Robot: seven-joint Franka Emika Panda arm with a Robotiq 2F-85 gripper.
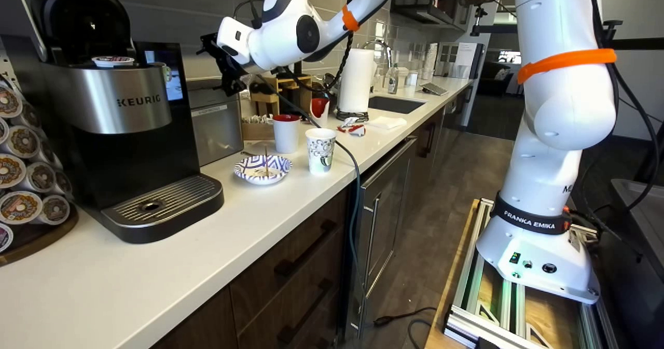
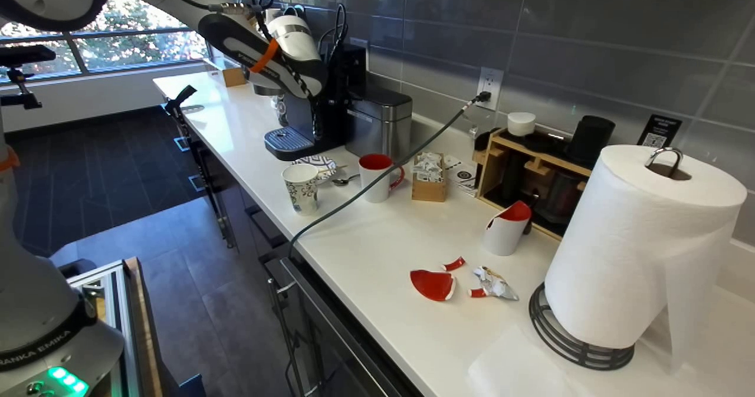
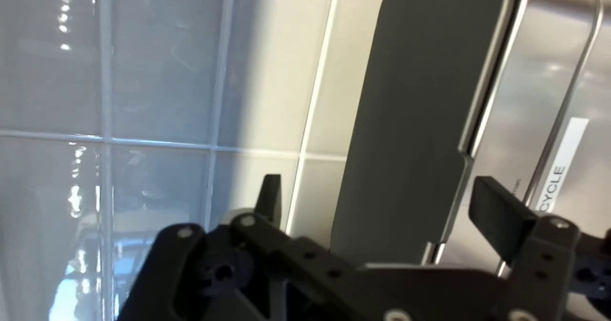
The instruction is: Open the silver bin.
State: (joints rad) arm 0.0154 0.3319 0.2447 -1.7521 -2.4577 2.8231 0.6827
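Up by the tile wall (image 3: pixel 162 73), on this counter (image 1: pixel 104 287), space is tight: if I drift sideways I'd probably clip the coffee maker (image 1: pixel 124 110), and an off-centre press could skid the silver bin (image 1: pixel 220 136) just beside it. Wrist view shows its dark lid (image 3: pixel 410 111) beyond my claw (image 3: pixel 375 192), between the spread fingers (image 3: pixel 494 211); can't tell if anything's touching.

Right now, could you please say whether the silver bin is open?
The silver bin is shut: its dark lid lies flat on top.
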